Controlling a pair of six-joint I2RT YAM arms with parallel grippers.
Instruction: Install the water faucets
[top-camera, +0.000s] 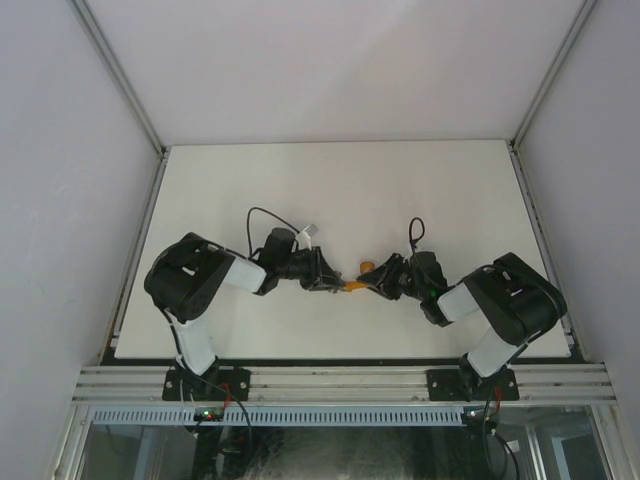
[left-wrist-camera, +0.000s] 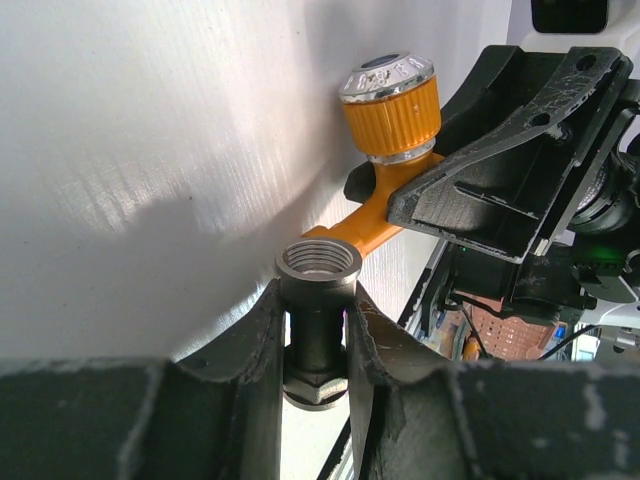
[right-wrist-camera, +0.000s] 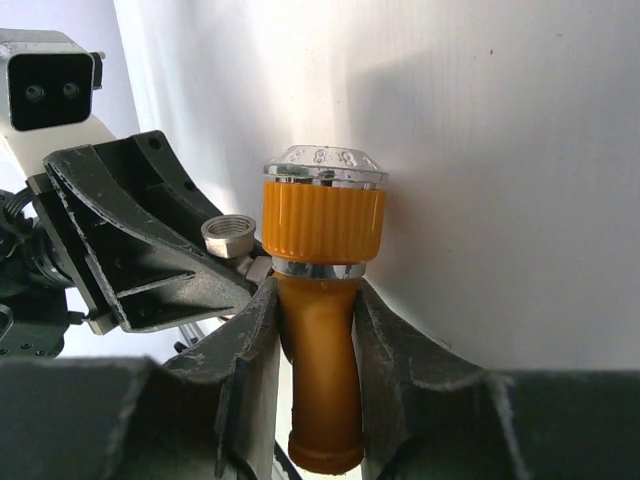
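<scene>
Landmark: the orange tap body (right-wrist-camera: 323, 225), held up off the white table (top-camera: 400, 190), between the two arms.

- Tap: ribbed orange collar, a shiny faceted cap on top, a chrome ring under the collar, and an orange stem running down to an open spout end.
- Right gripper (right-wrist-camera: 320, 310): jaws clamped on the tap's stem just below the chrome ring, one finger pressed to each side. The collar and cap stick out past the fingertips.
- Left gripper (left-wrist-camera: 317, 320): on the far side of the tap from the right one, nose to nose with it. Its jaws are closed on the grey fitting (left-wrist-camera: 318, 265), a dark metal sleeve with a threaded open mouth and a hex nut at its other end.
- Fitting relative to tap: just beside the tap's spout. From the left wrist view the orange spout runs in behind the fitting's mouth, and I cannot tell whether the two touch.
- From the top view only a sliver of orange shows between the black fingers; the fitting is too small to make out there.
</scene>
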